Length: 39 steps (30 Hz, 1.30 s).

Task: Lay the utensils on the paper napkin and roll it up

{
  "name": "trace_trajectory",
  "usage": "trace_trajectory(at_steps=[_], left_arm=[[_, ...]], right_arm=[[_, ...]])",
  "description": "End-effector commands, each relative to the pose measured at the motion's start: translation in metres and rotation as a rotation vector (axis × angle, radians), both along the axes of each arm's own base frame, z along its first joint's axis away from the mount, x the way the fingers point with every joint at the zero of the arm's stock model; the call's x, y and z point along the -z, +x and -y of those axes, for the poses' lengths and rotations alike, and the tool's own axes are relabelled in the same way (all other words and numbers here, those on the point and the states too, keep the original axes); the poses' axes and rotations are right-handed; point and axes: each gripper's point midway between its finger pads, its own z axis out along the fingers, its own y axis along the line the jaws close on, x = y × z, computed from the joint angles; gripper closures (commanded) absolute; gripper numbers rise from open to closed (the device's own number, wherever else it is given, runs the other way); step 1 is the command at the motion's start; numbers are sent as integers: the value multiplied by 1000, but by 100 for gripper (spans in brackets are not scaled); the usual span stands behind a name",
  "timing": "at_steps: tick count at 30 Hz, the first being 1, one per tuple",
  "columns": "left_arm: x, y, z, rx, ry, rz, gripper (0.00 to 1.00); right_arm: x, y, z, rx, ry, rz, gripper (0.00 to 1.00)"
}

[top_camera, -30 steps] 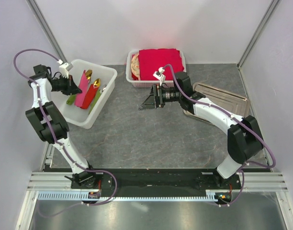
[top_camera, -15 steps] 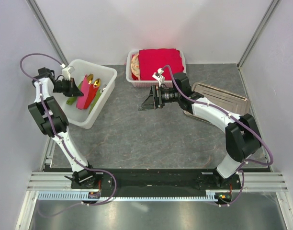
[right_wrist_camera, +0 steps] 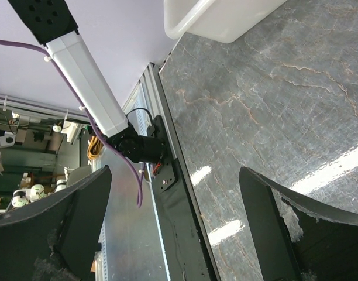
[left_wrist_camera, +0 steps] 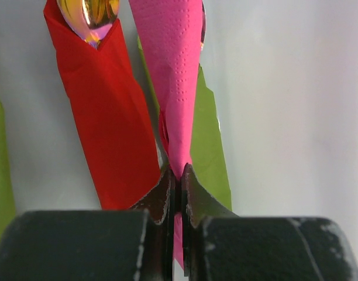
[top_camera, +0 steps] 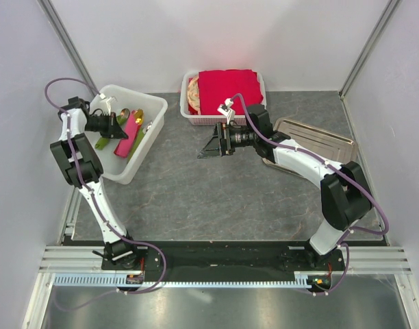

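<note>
Left gripper (left_wrist_camera: 179,178) clamps pink napkin roll (left_wrist_camera: 176,88) inside white bin (top_camera: 146,147); right gripper (right_wrist_camera: 174,172) apart

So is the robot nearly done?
Nearly, it seems. Done: the pink napkin looks rolled up. In hand: the left tool pinches it in the white bin, beside a red bundle. Left: letting go. The right tool is open, empty.

Bright, even overhead light, soft faint shadows, white glare streaks on the grey table (right_wrist_camera: 272,105), mild edge distortion
</note>
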Motion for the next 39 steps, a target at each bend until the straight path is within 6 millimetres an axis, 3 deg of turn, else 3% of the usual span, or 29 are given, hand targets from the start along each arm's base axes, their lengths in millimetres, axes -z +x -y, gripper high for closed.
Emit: trace_trajectory(at_steps=[1,16,27,39], left_arm=[[-6,11,2,-5,-19,8,98],[18,23,7,16,20,-25,97],[29,37,-9,-19,104,-34,98],[40,43,-16,-50,131,-48,87]], right_arm=[[-4,6,-4,5,14,31,2],[4,8,-4,11,-1,18,2],[8,9,-4,14,-9,13,2],[8,10,-5,11,-10,10,2]])
